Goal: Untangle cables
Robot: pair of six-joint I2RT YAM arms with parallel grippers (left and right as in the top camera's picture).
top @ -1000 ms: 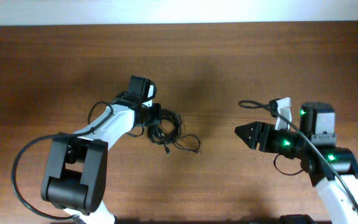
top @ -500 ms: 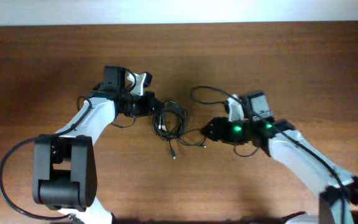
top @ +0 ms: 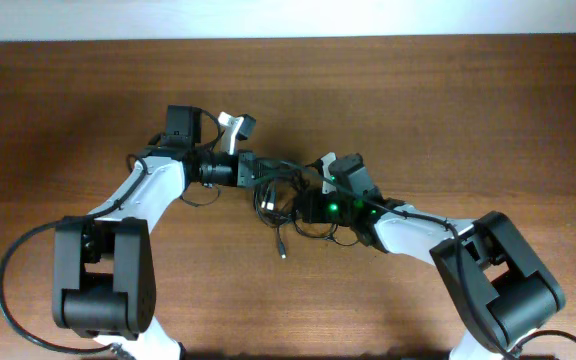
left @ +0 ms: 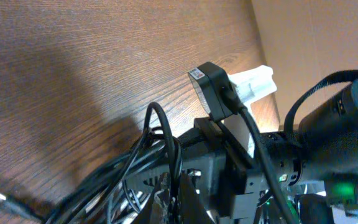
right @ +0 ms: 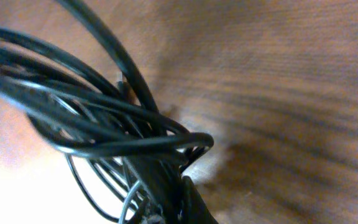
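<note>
Cables (right: 73,124): seen blurry and super close in the right wrist view, a dense knot of thin black loops bunched right at the fingertip (right: 191,199). From overhead the bundle (top: 273,195) is sandwiched between the two grippers.
Right gripper (top: 306,207): pushed into the bundle's side, touching it. It is clenched.
Left gripper (top: 251,168): pressed against the opposite side of the bundle. In its own wrist view the strands (left: 148,162) are draped over the dark tip at the bottom edge; whether anything is actually pinched can't be made out.
Plug end (top: 284,253): one loose tail is trailed out of the knot, lying below both grippers, near but apart from them.
Wrist camera (left: 211,87): the right arm's black box is caught just past the cables, facing the left gripper.
Table (top: 418,90): brown wood grain is seen under everything.
</note>
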